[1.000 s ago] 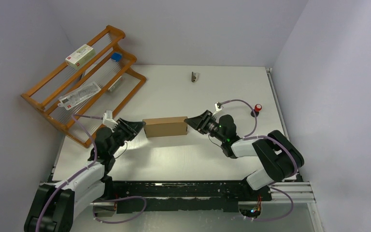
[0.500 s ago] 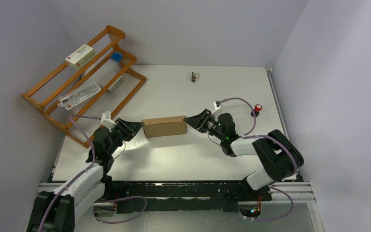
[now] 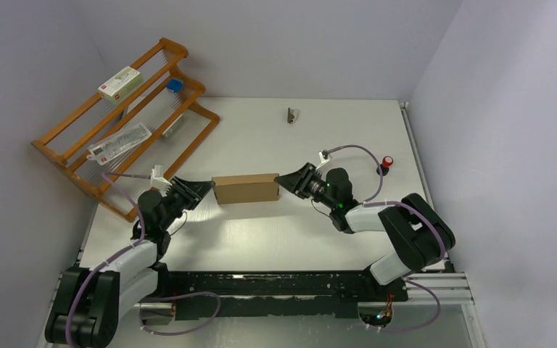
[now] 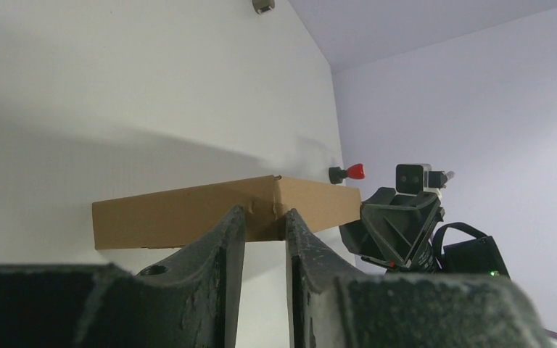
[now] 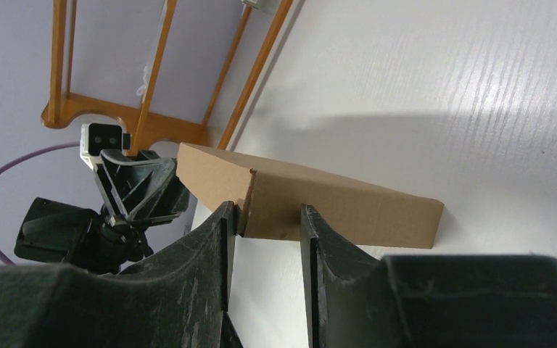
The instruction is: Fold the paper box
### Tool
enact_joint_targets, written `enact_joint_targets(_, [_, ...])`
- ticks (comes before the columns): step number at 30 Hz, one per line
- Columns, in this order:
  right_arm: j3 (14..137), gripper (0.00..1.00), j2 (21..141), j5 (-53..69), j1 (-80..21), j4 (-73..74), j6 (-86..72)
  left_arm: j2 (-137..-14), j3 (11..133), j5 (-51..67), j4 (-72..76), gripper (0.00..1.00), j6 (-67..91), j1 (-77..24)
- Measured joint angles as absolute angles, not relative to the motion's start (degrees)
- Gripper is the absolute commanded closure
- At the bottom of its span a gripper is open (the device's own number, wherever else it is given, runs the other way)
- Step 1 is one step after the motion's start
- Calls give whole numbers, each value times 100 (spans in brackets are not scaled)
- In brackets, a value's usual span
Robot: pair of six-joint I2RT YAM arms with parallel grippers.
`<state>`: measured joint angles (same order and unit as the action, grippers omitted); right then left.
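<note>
The paper box (image 3: 246, 189) is a closed, shallow brown cardboard box turned on its long narrow side in the middle of the table. My left gripper (image 3: 204, 188) is at its left end. In the left wrist view its jaws (image 4: 261, 212) stand a narrow gap apart, with the box's (image 4: 181, 216) corner between them. My right gripper (image 3: 283, 180) is at the box's right end. In the right wrist view it (image 5: 267, 209) is partly open, with the corner of the box (image 5: 348, 206) between its tips. Both grippers hold the box.
A wooden rack (image 3: 127, 123) stands at the back left with a white carton with red print (image 3: 120, 82) and flat packets on it. A small red-capped item (image 3: 387, 161) sits at the right, and a small metal piece (image 3: 291, 114) lies at the back.
The box has slid slightly to the left, with the right gripper following it. The left gripper has drawn back a little and its jaws have narrowed.
</note>
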<state>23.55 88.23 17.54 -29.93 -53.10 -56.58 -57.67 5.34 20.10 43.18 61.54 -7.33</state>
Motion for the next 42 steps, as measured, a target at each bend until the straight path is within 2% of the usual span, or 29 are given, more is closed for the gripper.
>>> enact_joint_targets(2, [2357, 83, 8812, 1785, -2993, -5312, -5655, -5756, 464, 2051, 4397, 89, 6184, -692])
enact_joint_targets(8, [2353, 61, 8650, 2064, -2934, -5103, -5636, -5522, 506, 2163, 4117, 89, 6010, -642])
enact_joint_targets(14, [2456, 57, 8630, 2582, -2735, -4845, -5787, -5308, 705, 2211, 3544, 89, 5701, -642])
enact_joint_targets(18, [2541, 63, 8711, 2838, -2633, -4768, -5885, -5284, 742, 2231, 3448, 89, 5631, -639])
enact_joint_targets(25, [2528, 83, 9196, 3354, -2390, -5411, -6309, -5502, 746, 2279, 3688, 90, 5686, -611])
enact_joint_targets(28, [2491, 86, 9426, 3503, -2316, -5806, -6525, -5642, 746, 2324, 3848, 88, 5780, -582])
enact_joint_targets(31, [2486, 86, 9500, 3557, -2287, -5924, -6591, -5763, 768, 2370, 3946, 81, 5848, -554])
enact_joint_targets(36, [2600, 75, 9406, 3586, -2274, -5629, -6504, -5854, 871, 2418, 3907, 58, 5931, -519])
enact_joint_targets(42, [2956, 48, 9129, 3660, -2244, -4641, -6095, -5789, 1118, 2375, 3194, 47, 5874, -489])
